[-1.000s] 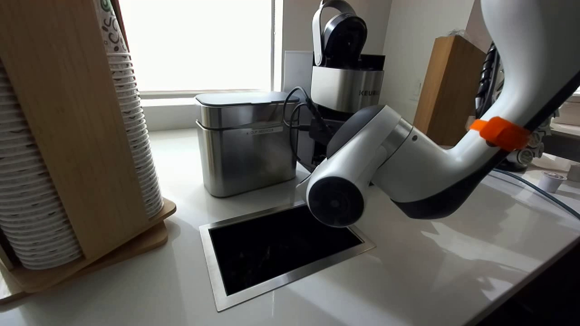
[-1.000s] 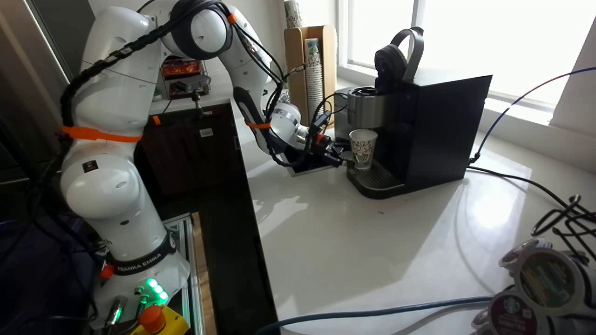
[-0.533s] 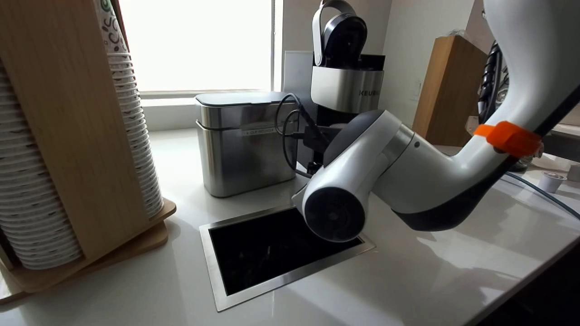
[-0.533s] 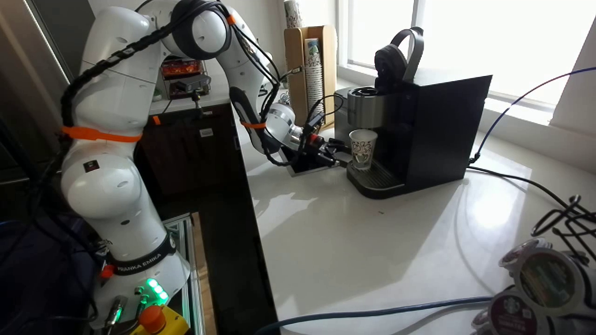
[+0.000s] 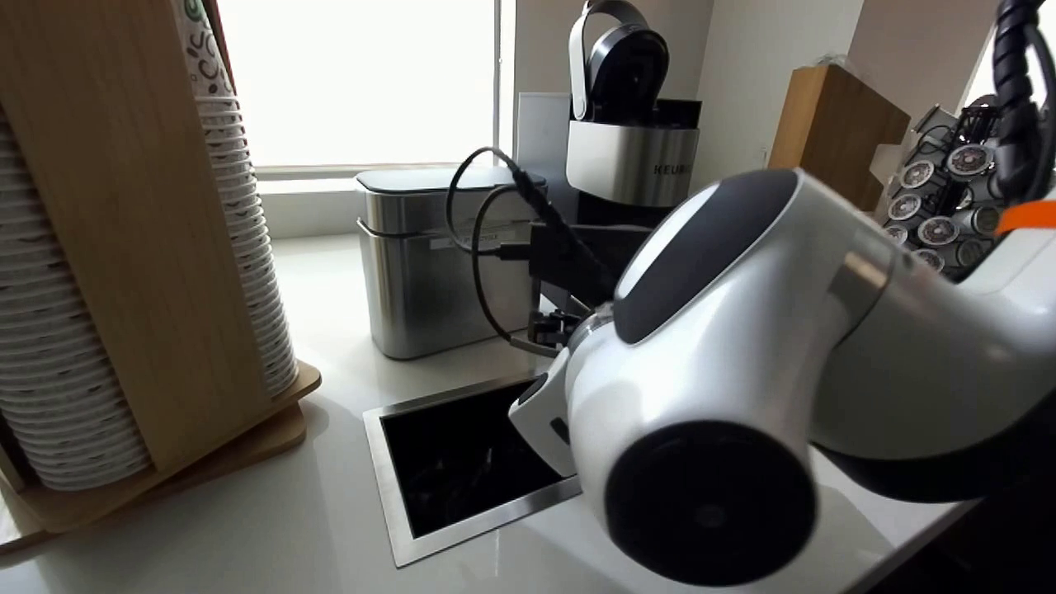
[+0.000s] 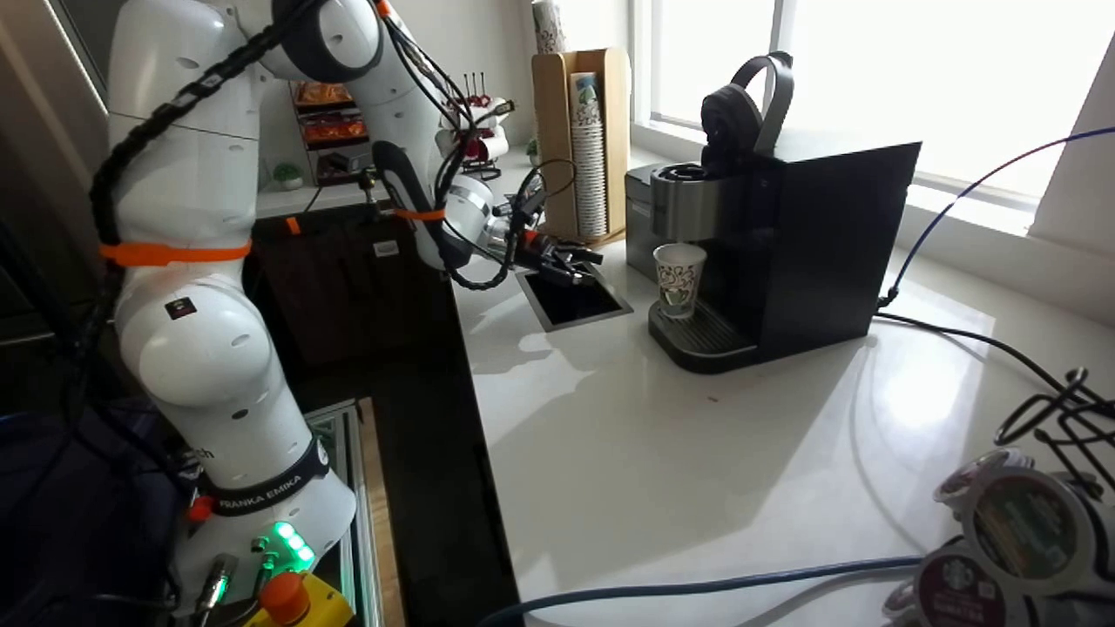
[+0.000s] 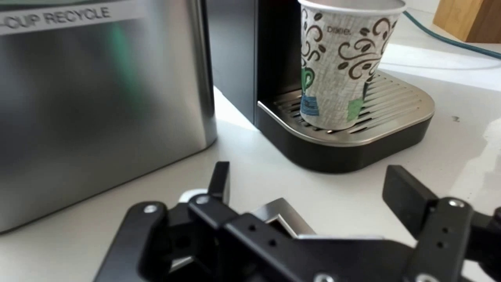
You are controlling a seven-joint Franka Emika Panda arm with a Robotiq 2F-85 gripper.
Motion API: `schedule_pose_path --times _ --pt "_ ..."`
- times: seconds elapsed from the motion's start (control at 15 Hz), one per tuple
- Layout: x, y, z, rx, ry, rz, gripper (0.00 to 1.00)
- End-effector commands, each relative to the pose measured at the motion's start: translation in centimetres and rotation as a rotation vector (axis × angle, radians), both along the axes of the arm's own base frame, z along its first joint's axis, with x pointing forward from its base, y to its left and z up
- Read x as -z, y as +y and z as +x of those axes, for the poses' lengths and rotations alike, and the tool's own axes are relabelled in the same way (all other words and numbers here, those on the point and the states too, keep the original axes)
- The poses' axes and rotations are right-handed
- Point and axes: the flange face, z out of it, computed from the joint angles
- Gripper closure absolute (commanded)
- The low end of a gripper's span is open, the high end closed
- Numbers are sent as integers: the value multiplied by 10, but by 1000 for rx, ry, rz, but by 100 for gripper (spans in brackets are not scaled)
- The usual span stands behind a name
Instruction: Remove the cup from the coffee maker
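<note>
The cup is a white paper cup with brown swirls. It stands upright on the drip tray of the coffee maker, in an exterior view [image 6: 679, 279] and the wrist view [image 7: 340, 70]; the arm hides it in the remaining view. The black and silver coffee maker [image 6: 836, 252] has its top lid raised, also seen in an exterior view [image 5: 631, 161]. My gripper [image 6: 592, 267] is open and empty, apart from the cup and above the counter opening. In the wrist view the spread fingers [image 7: 307, 182] point towards the tray, with the cup beyond them.
A metal canister [image 5: 450, 280] stands beside the coffee maker. A steel-framed opening [image 5: 384, 487] is set in the counter below my gripper. A wooden rack [image 5: 140, 206] holds stacked paper cups. A pod rack [image 6: 1002, 540] and a blue cable [image 6: 723, 582] lie at the near side.
My arm has pulled back from the coffee maker. The gripper has moved from close beside the cup to above the counter opening. The cup has stayed on the tray.
</note>
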Motion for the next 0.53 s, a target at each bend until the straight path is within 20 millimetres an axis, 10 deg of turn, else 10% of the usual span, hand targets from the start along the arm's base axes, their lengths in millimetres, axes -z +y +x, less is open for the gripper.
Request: schedule_pose_path --times 0.0,0.47 --pt "-52 -14 -50 7 -29 104 0" --pt "-151 -45 -106 111 -275 266 0"
